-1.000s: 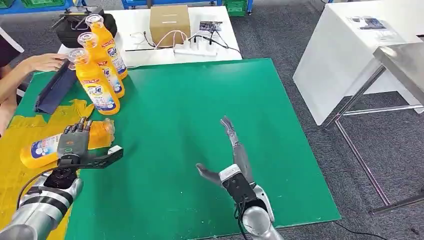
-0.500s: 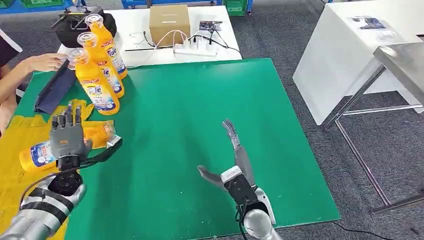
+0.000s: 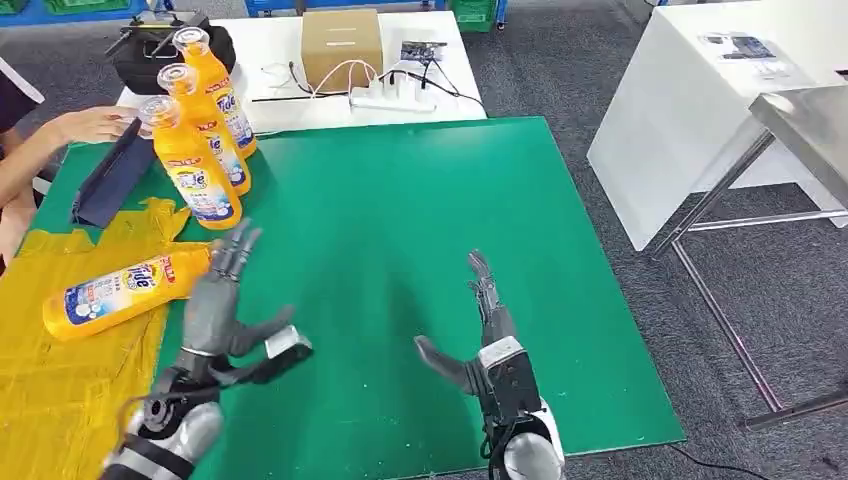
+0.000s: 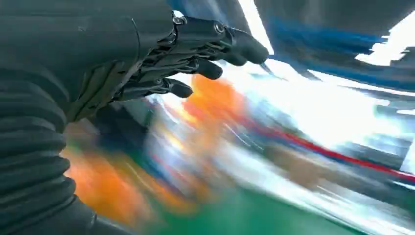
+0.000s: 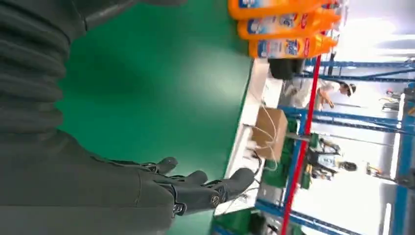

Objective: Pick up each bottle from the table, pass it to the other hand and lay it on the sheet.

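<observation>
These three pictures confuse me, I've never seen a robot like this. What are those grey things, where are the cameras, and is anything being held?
The grey things are a humanoid robot's two hands. The wide picture comes from a camera high on its body, looking down at a green table. The left hand and right hand hover open above it, holding nothing. The other two pictures come from cameras at each wrist, so they look turned; the left one is blurred. One orange bottle lies on a yellow sheet at the table's left. Three more bottles stand upright behind it. A person's hand rests near a dark tablet. A cardboard box sits on the white table beyond.
</observation>
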